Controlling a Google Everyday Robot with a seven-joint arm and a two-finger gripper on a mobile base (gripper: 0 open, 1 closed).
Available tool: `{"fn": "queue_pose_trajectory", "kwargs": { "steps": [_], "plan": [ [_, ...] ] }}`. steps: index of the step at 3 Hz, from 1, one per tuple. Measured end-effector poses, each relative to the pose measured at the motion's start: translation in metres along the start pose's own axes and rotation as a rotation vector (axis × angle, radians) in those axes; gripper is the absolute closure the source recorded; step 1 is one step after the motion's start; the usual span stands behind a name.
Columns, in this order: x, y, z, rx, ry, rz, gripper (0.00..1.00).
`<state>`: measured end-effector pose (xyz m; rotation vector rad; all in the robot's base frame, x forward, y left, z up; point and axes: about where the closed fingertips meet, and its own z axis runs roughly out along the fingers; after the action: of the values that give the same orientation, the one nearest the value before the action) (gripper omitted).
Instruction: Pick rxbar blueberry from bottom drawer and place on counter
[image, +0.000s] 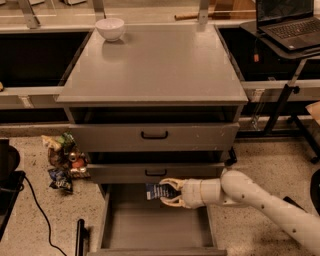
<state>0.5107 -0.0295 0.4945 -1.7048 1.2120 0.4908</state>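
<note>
The rxbar blueberry, a small dark navy packet with pale lettering, is held in my gripper, above the back of the open bottom drawer and just under the middle drawer's front. My white arm reaches in from the lower right. The gripper is shut on the bar. The grey counter is the cabinet's broad top, well above the gripper.
A white bowl stands at the counter's far left corner. Two upper drawers with black handles sit above the gripper. A heap of snack packets lies on the floor to the left. A laptop sits on a stand at right.
</note>
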Motion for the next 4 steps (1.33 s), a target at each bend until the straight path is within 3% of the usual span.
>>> {"fn": "queue_pose_trajectory", "kwargs": {
  "steps": [1, 2, 3, 4],
  "plan": [
    [-0.027, -0.033, -0.036, 0.01, 0.035, -0.082, 1.0],
    [-0.027, -0.033, -0.036, 0.01, 0.034, -0.083, 1.0],
    [-0.066, -0.06, -0.056, 0.027, 0.01, -0.161, 1.0],
    [-0.123, -0.097, -0.088, 0.041, 0.026, -0.283, 1.0]
  ]
}}
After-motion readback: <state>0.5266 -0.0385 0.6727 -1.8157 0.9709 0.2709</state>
